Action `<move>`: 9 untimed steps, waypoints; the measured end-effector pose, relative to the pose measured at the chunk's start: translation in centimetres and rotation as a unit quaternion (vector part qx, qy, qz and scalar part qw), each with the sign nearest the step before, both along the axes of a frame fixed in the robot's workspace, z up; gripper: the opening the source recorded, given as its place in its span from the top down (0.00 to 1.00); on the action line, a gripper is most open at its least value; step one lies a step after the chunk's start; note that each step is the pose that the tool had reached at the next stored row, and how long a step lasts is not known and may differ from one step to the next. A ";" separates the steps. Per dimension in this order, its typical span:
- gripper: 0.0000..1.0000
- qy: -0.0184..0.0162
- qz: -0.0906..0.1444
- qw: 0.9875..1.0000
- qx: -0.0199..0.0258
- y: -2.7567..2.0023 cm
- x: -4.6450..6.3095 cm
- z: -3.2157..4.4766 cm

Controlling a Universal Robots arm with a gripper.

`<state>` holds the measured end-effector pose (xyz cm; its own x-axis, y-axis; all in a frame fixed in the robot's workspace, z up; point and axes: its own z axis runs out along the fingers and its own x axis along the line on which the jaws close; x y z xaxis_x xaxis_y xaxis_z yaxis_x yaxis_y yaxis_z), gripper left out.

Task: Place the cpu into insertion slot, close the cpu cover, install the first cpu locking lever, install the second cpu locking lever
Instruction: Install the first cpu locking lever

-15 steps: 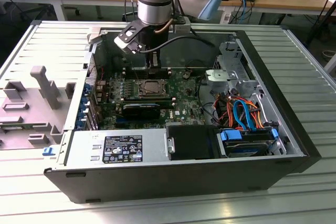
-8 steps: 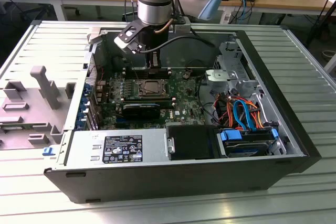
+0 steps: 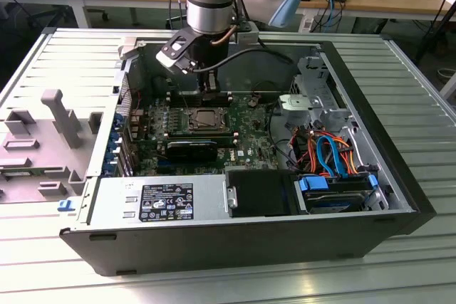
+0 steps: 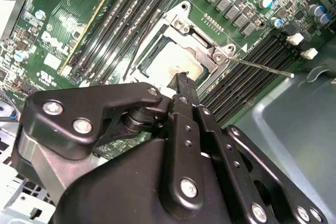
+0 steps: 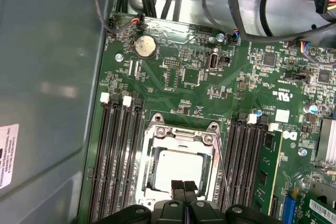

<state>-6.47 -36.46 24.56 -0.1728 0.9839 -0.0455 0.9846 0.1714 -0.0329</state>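
**Silver chip seated, pincer closed at the frame's edge**

Silver-grey, the cpu (image 5: 181, 169) lies flat inside the insertion slot (image 5: 148, 171), and the cpu cover (image 5: 181, 132) frames it and looks lowered over it. In the first wrist view the gripper (image 5: 184, 186) hangs directly over the slot's near rim. Its fingers (image 5: 178, 187) are pressed together, holding nothing I can make out. A thin wire lever (image 4: 260, 67) angles away from one corner of the slot, unlatched.

The work appears to sit between closing the cover and latching. To do it well, press straight down on the metal frame, never on the chip's top. Keep the joined tips centred on that rim so the plate settles evenly. Avoid snagging the free lever beside the slot.
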 end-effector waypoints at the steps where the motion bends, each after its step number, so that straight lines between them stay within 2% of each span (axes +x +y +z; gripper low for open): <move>1: 0.89 0.000 0.004 1.000 0.000 0.00 0.0 0.00; 4: 0.89 0.000 0.034 0.999 0.000 0.00 0.0 0.00; 9: 0.89 0.000 0.058 0.998 0.000 0.00 0.0 0.00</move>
